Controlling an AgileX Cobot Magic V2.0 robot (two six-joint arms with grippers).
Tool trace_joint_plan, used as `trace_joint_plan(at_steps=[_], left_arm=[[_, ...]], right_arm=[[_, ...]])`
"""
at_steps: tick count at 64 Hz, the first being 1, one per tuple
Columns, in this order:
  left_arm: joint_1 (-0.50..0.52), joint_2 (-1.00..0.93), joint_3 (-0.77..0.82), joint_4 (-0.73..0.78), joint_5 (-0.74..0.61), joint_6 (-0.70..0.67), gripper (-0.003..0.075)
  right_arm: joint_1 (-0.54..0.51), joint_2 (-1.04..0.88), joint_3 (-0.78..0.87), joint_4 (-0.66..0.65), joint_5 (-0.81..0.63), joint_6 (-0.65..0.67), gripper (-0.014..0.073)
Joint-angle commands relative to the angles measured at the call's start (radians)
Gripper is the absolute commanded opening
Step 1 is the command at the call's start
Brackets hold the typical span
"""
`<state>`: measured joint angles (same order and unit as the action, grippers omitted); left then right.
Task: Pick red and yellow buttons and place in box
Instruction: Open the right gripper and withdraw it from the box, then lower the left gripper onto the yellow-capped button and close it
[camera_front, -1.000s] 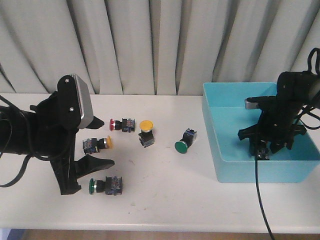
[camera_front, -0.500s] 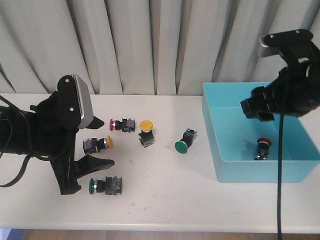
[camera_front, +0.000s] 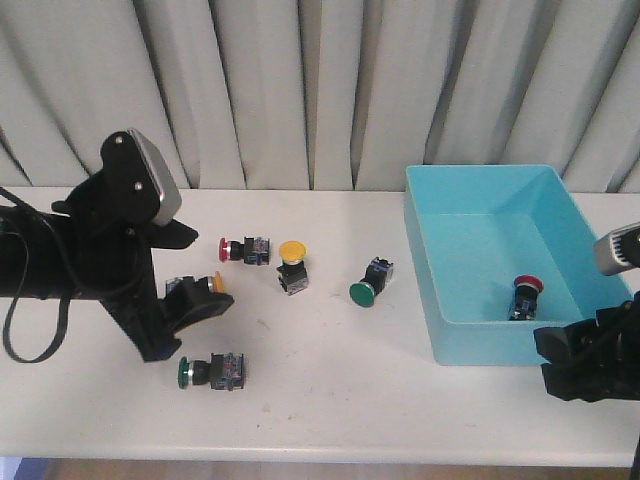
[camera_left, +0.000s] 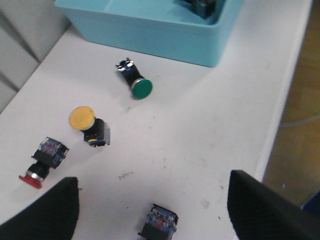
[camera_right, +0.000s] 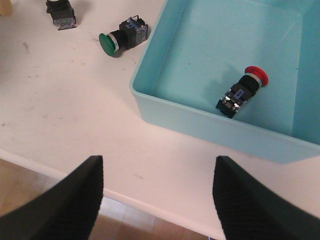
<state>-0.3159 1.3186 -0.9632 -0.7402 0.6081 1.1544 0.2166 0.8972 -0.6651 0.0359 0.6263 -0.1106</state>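
The turquoise box (camera_front: 440, 290) stands at the right and holds one red button (camera_front: 525, 292), also seen in the right wrist view (camera_right: 241, 90) inside the box (camera_right: 210, 125). On the table lie a red button (camera_front: 243, 249), an upright yellow button (camera_front: 291, 262) and a second yellow button (camera_front: 216, 284) on its side. My left gripper (camera_front: 200, 272) is open and empty beside that second yellow button. In the left wrist view the gripper (camera_left: 155, 210) straddles a button body (camera_left: 159, 221) whose cap is cut off. My right gripper (camera_right: 157, 200) is open and empty over the table's front edge, in front of the box.
Two green-capped buttons lie on the table, one mid-table (camera_front: 370, 284) near the box's left wall and one (camera_front: 212, 371) near the front, just below my left gripper. A curtain hangs behind the table. The right arm (camera_front: 590, 360) is raised at the front right corner.
The right gripper let go of the red button in the box, rose, then drew back in front of the box. The left arm shifted slightly toward the yellow button on its side.
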Motion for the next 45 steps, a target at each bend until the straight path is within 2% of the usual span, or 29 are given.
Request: trace_joint_plan(at_steps=[1,22,32,45], left_arm=[[-0.004,0.004,-0.032,-0.031,-0.118,-0.208,0.0575],[-0.064,0.275,-0.248,0.382,-0.1,-0.572,0.0575],[-0.105,0.428,-0.388,0.501,-0.075,-0.606,0.0575],[-0.111,0.617,-0.614,0.5,0.047,-0.614,0.0575]], right_arm=[[-0.003,-0.013,-0.023,-0.007,-0.078,0.001,0.0454],[-0.003,-0.012,-0.023,-0.009,-0.084,0.001,0.0454],[-0.003,-0.012,-0.023,-0.009,-0.086,0.0,0.0454],[-0.003,-0.012,-0.023,-0.009,-0.086,-0.009,0.0454]])
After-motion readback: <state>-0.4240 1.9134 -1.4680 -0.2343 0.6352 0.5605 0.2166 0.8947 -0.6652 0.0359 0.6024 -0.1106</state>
